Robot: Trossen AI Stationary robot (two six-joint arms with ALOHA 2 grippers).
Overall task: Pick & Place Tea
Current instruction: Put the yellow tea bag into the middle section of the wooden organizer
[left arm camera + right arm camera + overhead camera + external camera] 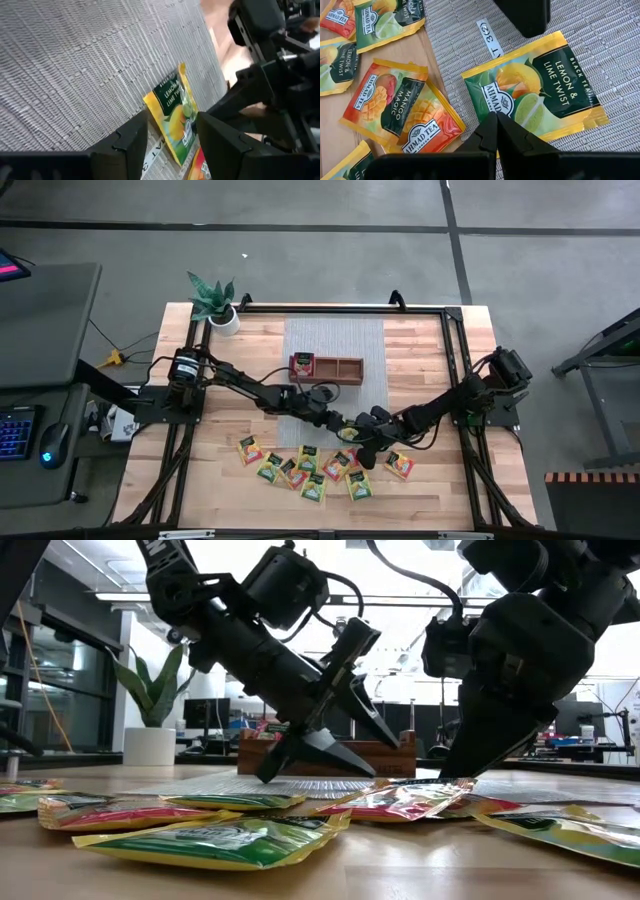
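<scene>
A yellow-green lemon-and-lime tea packet (535, 85) lies flat on the grey woven mat (335, 340). My right gripper (496, 120) is shut, its tips on that packet. My left gripper (172, 117) is open, with a finger on either side of the same packet (175, 112); I cannot tell whether it touches the packet. Both grippers meet near the mat's near end (352, 432). Several more tea packets (300, 465) lie loose on the wood by the near edge. A red packet (301, 364) sits in the left compartment of the brown wooden tray (345, 370). My right gripper has its shut fingertips down on the packet, at the end with the Ahmad Tea logo. The fingers come from above, slanting in from the table's right. The packet stays flat on the mat.
A potted plant (215, 302) stands at the far left corner. A red-orange mango packet (395, 107) lies on the wood just off the mat's edge, close to the right gripper. A black frame (455, 360) runs around the table top.
</scene>
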